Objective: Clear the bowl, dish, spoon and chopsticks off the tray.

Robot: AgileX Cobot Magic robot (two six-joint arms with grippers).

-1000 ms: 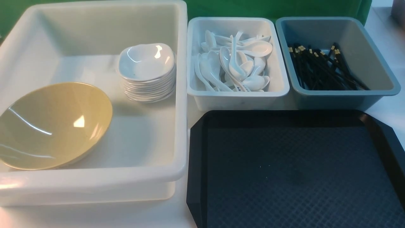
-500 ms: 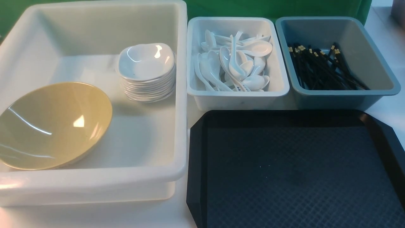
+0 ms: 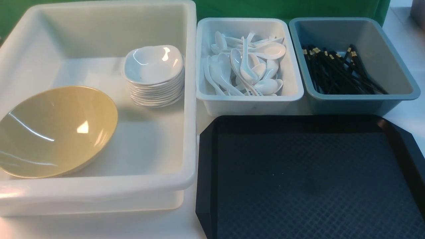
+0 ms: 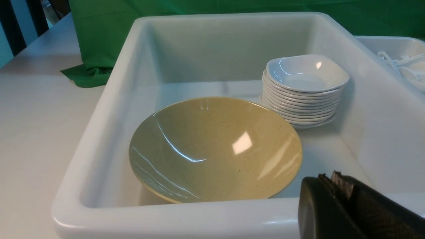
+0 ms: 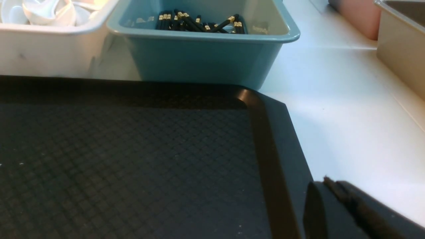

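Observation:
The black tray (image 3: 391, 132) lies at the front right with nothing on it; it also shows in the right wrist view (image 5: 272, 159). The olive-yellow bowl (image 3: 56, 131) lies tilted in the big white tub (image 3: 189, 99), also in the left wrist view (image 4: 215, 149). The small white dish (image 3: 153, 64) tops a stack in that tub. White spoons (image 3: 245, 66) fill the small white tub. Black chopsticks (image 3: 338, 71) lie in the grey-blue tub. My left gripper (image 4: 328, 181) is shut and empty at the tub's near rim. My right gripper (image 5: 328, 184) is shut and empty over the tray's corner.
The small white tub (image 3: 249, 99) and the grey-blue tub (image 3: 362, 99) stand behind the tray. A pink container (image 5: 355, 13) and a grey bin (image 5: 398, 39) stand to the right on the white table. Green cloth (image 4: 99, 39) hangs at the back.

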